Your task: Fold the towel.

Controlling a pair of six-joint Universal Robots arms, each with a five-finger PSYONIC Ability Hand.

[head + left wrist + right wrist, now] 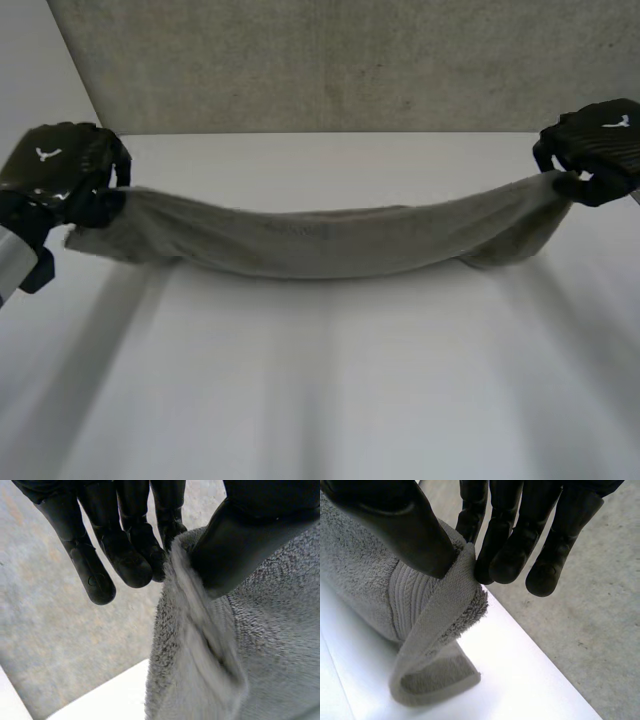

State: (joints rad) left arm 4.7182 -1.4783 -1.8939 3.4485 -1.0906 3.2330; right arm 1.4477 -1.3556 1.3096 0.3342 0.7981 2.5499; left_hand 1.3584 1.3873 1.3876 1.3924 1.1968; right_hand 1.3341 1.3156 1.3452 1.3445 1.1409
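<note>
White counter [320, 400] beneath the towel, grey speckled wall [330, 60] beyond it.

Towel [320, 240]: grey-green terry, gathered into a long narrow band. Strung from one hand to the other across the counter's width. Raised at both ends, sagging at mid-length. Contact between the sagging middle and the counter: cannot tell from the head view.

Left hand [60, 170]: at the towel's left end, held above the counter.
- Pinches the towel's top edge between the thumb [235, 545] and the nearest fingertip.
- Other fingers [125, 555] straight and slightly spread, just beside the towel's edge, off the cloth.
- Cloth below the pinch bunched in soft vertical folds, hanging down toward the counter.

Right hand [600, 145]: at the towel's right end, held above the counter, roughly level with the left hand.
- Clamps the towel's hemmed end between the thumb [405, 530] and the nearest fingertip.
- Other fingers straight, slightly spread, tips off the cloth beside its edge.
- Ribbed hem band [415, 595] just under the thumb.
- Free end of the towel below the pinch curled back under itself in an open loop, low over the counter. Contact between the loop and the counter: cannot tell.

Towel's left corner drooping slightly below the left hand, with a loose fold bulging under the band near the right hand.
</note>
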